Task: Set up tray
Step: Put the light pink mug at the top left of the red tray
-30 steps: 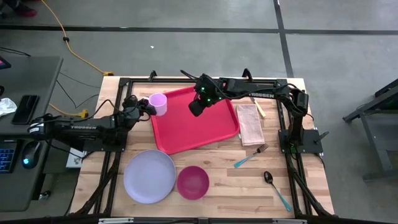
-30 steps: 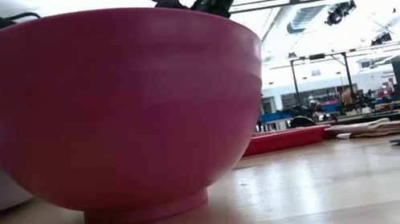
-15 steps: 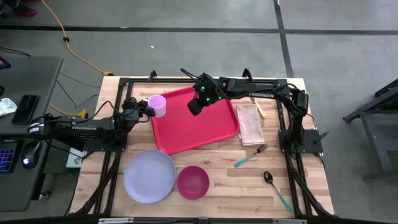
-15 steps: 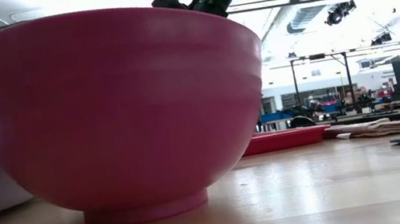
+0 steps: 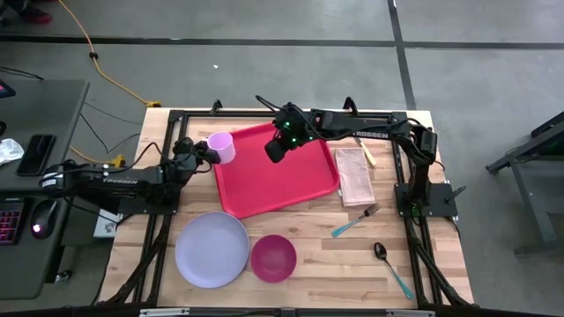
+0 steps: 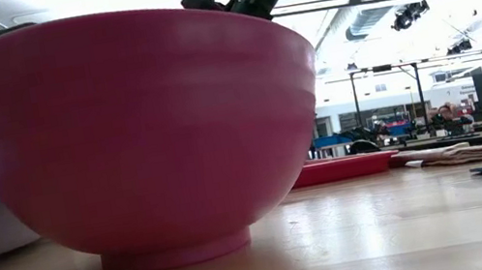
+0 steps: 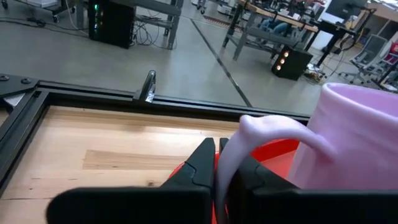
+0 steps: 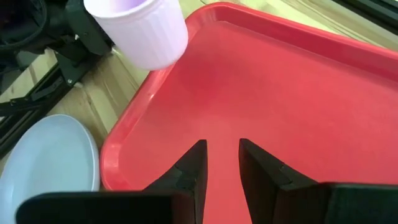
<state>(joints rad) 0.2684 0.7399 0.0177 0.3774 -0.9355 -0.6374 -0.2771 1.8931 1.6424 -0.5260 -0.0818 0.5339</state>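
Observation:
The red tray (image 5: 275, 173) lies flat mid-table, turned a little askew; the right wrist view shows it too (image 8: 292, 93). A lavender mug (image 5: 222, 146) is at the tray's far left corner, with my left gripper (image 5: 208, 152) shut on it. My right gripper (image 5: 278, 151) hovers over the tray's far part, fingers open and pointing down at the bare red surface (image 8: 222, 165). That view also shows the mug (image 8: 140, 31) over the tray's left rim. In the low view, a magenta bowl (image 6: 142, 132) hides most of the table. My left gripper (image 7: 225, 163) pinches the mug's handle (image 7: 261, 132) between its two fingers. The fingers come level from the table's left side. The mug body (image 7: 357, 149) stands beyond the fingertips. It is held off the table, over the tray's left rim.
A round lavender plate (image 5: 211, 249) and the magenta bowl (image 5: 273, 257) sit near the table's near edge. A folded napkin (image 5: 355, 176) lies right of the tray, with a fork (image 5: 355, 220) and a spoon (image 5: 390, 269) nearer. A black frame (image 5: 176, 114) edges the table.
My left gripper has kept almost still, with the mug still in its hold. The right gripper has kept still over the tray.

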